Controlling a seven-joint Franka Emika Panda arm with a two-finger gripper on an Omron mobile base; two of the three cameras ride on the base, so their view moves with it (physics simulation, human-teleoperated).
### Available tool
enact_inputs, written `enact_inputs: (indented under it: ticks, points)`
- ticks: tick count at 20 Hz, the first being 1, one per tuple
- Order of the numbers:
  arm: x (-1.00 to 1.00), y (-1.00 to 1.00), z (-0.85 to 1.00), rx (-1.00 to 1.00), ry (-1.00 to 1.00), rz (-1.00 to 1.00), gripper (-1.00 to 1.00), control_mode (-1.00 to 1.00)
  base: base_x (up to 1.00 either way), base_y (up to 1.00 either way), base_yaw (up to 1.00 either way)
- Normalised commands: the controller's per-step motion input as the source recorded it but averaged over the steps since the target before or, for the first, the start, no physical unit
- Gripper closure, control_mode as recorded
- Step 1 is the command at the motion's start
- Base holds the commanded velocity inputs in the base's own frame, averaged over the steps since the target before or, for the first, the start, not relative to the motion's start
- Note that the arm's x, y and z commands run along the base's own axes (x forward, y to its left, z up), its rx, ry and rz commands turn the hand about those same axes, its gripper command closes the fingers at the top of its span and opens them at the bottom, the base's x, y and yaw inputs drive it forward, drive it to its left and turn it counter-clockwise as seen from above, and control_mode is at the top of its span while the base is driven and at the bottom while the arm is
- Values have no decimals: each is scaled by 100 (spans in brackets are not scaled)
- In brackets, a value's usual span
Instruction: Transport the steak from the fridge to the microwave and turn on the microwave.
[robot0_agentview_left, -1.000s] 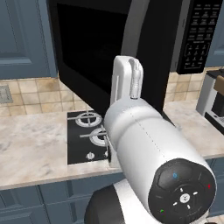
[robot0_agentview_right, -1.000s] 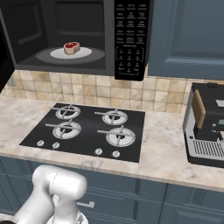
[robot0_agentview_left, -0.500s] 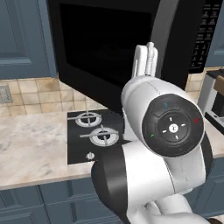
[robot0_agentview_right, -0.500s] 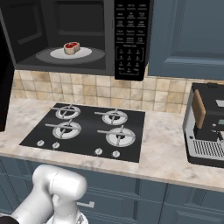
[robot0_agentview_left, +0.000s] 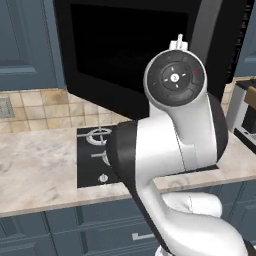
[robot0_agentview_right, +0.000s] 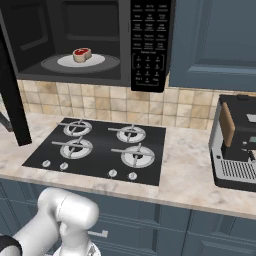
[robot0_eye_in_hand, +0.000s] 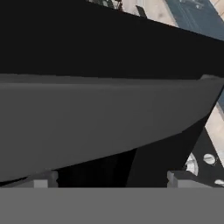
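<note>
One steak (robot0_agentview_right: 82, 54) already sat inside the microwave (robot0_agentview_right: 150, 45), upper left; my end effector (robot0_eye_in_hand: 109, 179), spread empty, faced its open door (robot0_eye_in_hand: 100, 118), needing closing.

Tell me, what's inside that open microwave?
Inside the microwave a steak lies on a white plate on the round turntable. The cavity's left end is in view beside the open door.

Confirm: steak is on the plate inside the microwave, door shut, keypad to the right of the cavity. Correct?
Not quite. The door is open, not shut: in the right base view the microwave cavity is exposed and the door hangs swung out at the left edge. The rest holds: the steak sits on the plate inside, and the keypad is right of the cavity.
</note>
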Motion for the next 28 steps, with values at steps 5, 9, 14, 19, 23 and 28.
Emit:
enact_inputs:
  ticks: [5, 9, 14, 19, 23, 28]
  points:
    - [36, -52, 0, 0, 12, -19, -100, -100, 0, 0, 0]
    - [40, -51, 0, 0, 8, -17, -100, -100, 0, 0, 0]
    - [47, -47, 0, 0, 5, -12, -100, -100, 0, 0, 0]
    - [48, -39, -5, 0, 0, 0, -100, -100, 0, 0, 0]
    - [44, -35, -22, 0, -1, 4, -100, -100, 0, 0, 0]
    - [44, -31, -10, 0, -6, 8, -100, -100, 0, 0, 0]
